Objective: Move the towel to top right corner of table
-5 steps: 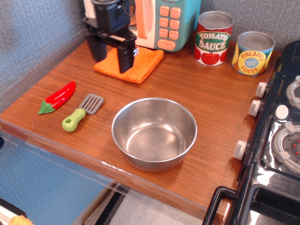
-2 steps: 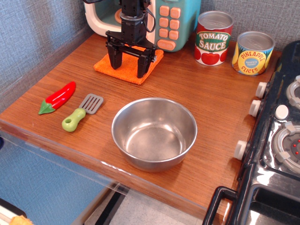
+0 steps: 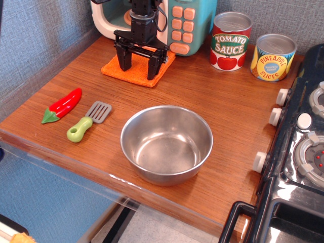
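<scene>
Observation.image: end effector (image 3: 138, 71) spread wide, fingertips on orange towel (image 3: 135, 72) lying flat, corners at 5 and 9 o'clock.

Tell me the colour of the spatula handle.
Light green, on the spatula; the observation.image view shows it.

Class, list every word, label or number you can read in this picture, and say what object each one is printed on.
"TOMATO SAUCE": red can.
"PINEAPPLE SLICES": yellow can; the small print in its blue centre circle is too blurred to read.
Toy microwave buttons: no readable marks.
Stove knobs: no readable marks.
</scene>
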You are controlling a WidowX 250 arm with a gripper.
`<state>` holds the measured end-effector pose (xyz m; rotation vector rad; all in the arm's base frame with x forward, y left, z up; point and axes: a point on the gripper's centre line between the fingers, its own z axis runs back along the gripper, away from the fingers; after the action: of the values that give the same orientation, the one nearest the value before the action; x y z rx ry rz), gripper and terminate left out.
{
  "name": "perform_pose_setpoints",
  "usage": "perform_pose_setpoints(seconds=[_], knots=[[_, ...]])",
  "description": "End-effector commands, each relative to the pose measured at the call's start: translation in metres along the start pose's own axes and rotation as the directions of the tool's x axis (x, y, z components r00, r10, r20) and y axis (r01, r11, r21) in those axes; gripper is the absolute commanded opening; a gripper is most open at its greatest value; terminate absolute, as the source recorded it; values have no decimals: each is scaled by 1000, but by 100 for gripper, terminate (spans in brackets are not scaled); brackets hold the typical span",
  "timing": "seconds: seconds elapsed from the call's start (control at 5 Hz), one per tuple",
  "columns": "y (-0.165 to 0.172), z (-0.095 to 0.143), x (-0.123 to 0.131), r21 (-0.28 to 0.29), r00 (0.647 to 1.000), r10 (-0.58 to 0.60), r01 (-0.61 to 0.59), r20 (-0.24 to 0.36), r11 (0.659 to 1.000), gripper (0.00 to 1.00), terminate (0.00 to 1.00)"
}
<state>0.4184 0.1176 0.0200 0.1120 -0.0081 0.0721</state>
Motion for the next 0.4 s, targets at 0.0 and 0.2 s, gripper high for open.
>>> perform_pose_setpoints(seconds=[0.0,0.2], knots=[[-7,-3,-9,-46,1000,-13,13,-13,999,100,0],[-33,-12,-18,-61,997,-73,71,-30,996,100,0]])
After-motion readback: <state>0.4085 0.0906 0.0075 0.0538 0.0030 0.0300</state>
